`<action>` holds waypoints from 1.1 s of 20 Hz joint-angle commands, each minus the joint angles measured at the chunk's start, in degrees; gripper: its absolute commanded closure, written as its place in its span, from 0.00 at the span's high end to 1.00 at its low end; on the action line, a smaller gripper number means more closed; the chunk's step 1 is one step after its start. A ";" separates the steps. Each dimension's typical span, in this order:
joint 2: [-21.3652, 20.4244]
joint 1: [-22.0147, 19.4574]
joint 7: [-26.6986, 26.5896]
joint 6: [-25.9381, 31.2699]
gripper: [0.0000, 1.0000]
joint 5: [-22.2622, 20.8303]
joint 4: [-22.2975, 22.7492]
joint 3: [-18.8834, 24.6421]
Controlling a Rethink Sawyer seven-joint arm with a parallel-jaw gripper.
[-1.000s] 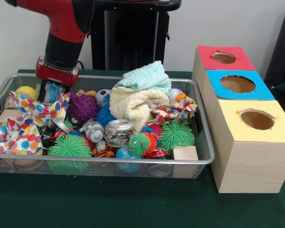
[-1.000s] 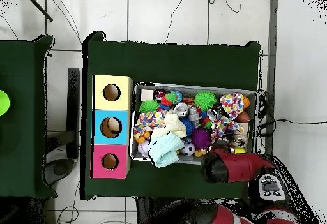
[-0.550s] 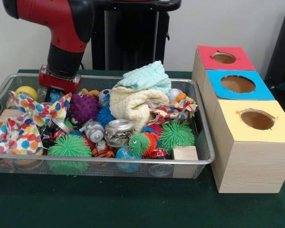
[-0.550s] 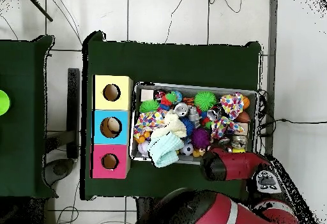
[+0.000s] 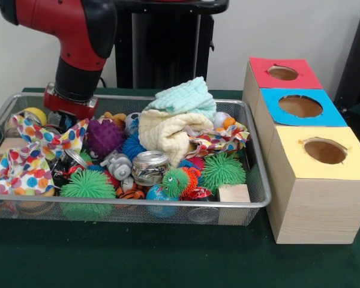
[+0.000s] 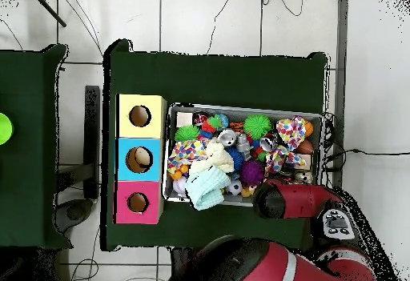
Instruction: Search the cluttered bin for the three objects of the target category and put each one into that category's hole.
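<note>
Front view, left to right: wire bin [image 5: 259, 203] packed full, with dotted cloth [image 5: 25, 163] heaped at the left end and the red arm [image 5: 72, 36] coming down behind it. Gripper [image 5: 61, 118] sunk among cloth and toys at the bin's far left corner, beside a yellow ball [image 5: 34, 114]; impossible to tell how far open, or whether anything is held. Further right, a purple spiky ball [image 5: 104, 137], a glass jar [image 5: 150, 167], green spiky balls [image 5: 222, 171], a cream cloth [image 5: 167, 135] under a mint towel [image 5: 186, 98], a wooden block [image 5: 234, 194]. Right of the bin, three boxes in a row: yellow box [image 5: 315, 180] nearest, blue box [image 5: 300, 107] in the middle, red box [image 5: 282, 73] farthest. Target category not stated, so no telling which things count. In the overhead view, something pale lying inside the blue box's hole [image 6: 141, 158], possibly one item already delivered; yellow and red holes look dark and empty. By that reckoning, search underway, at most one of three done, at least two left in the bin.
</note>
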 commanded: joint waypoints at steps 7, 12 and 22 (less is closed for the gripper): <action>-5.16 -8.08 -2.21 6.58 0.00 1.23 6.47 12.66; -14.00 -11.46 -4.93 12.28 0.00 3.63 12.80 18.00; -17.67 -14.76 -5.68 14.74 0.00 4.02 14.77 24.06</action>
